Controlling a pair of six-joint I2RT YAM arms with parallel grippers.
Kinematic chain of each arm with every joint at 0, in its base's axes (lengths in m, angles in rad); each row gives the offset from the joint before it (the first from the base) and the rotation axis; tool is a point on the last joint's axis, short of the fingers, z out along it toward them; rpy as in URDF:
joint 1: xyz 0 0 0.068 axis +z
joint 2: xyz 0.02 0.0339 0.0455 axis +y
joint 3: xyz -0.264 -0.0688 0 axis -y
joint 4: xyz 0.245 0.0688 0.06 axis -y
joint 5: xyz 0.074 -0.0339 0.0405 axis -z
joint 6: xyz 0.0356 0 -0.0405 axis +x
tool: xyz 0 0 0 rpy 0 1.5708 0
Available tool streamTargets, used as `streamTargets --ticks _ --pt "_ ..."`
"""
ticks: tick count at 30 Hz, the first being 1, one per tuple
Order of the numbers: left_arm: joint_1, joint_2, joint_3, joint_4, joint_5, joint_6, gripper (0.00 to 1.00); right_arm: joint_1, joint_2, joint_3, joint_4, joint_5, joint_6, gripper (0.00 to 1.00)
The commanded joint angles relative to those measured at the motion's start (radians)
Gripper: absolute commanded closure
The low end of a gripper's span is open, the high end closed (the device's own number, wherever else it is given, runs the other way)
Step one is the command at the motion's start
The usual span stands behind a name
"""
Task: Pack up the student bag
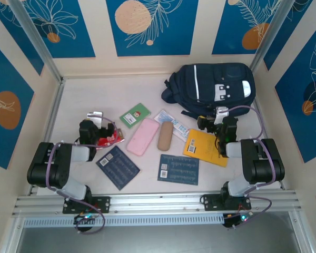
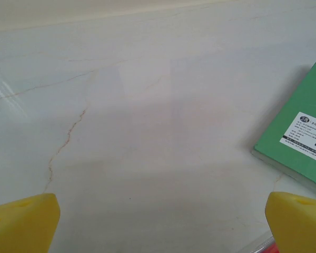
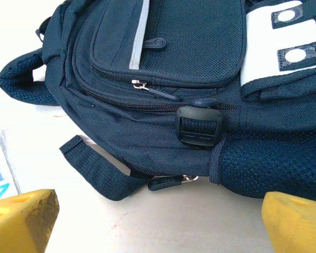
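Observation:
The student bag (image 1: pixel 210 87) is a dark navy backpack with white stripes and patches, lying at the back right of the table. My right gripper (image 1: pixel 217 115) hovers just in front of its near edge. In the right wrist view the student bag (image 3: pixel 168 79) fills the upper part, with a zip pull (image 3: pixel 171 182) and a black buckle (image 3: pixel 199 125) on its near side. There my right gripper (image 3: pixel 158 224) is open, with bare table between its yellow fingertips (image 3: pixel 21 221). My left gripper (image 1: pixel 96 117) is at the left, open over bare table (image 2: pixel 158 226).
Loose items lie mid-table: a green notebook (image 1: pixel 135 115) (image 2: pixel 300 137), a pink pencil case (image 1: pixel 142 136), a brown case (image 1: pixel 165 136), a yellow book (image 1: pixel 205 146), two dark blue booklets (image 1: pixel 117 167) (image 1: pixel 178 169), a pale packet (image 1: pixel 171 123), and a red packet (image 1: pixel 108 138) beside my left wrist.

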State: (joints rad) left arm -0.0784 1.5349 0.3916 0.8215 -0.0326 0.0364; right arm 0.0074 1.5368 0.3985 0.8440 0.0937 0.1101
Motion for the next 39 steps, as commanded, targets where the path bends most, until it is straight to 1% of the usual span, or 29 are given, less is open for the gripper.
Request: streamTargets --ticks 1,37,39 --pt "0.016 0.0 0.018 -0.006 0.023 0.016 0.0 0.005 -0.006 0.001 0.009 0.014 -0.023 0.01" --pt "0.009 -0.005 0.013 0.006 0.011 0.017 0.0 0.016 -0.009 -0.006 0.021 0.028 -0.03 0.01" --pt "0.005 -0.041 0.045 -0.072 -0.016 0.018 0.0 0.015 -0.01 -0.009 0.024 0.027 -0.03 0.01"
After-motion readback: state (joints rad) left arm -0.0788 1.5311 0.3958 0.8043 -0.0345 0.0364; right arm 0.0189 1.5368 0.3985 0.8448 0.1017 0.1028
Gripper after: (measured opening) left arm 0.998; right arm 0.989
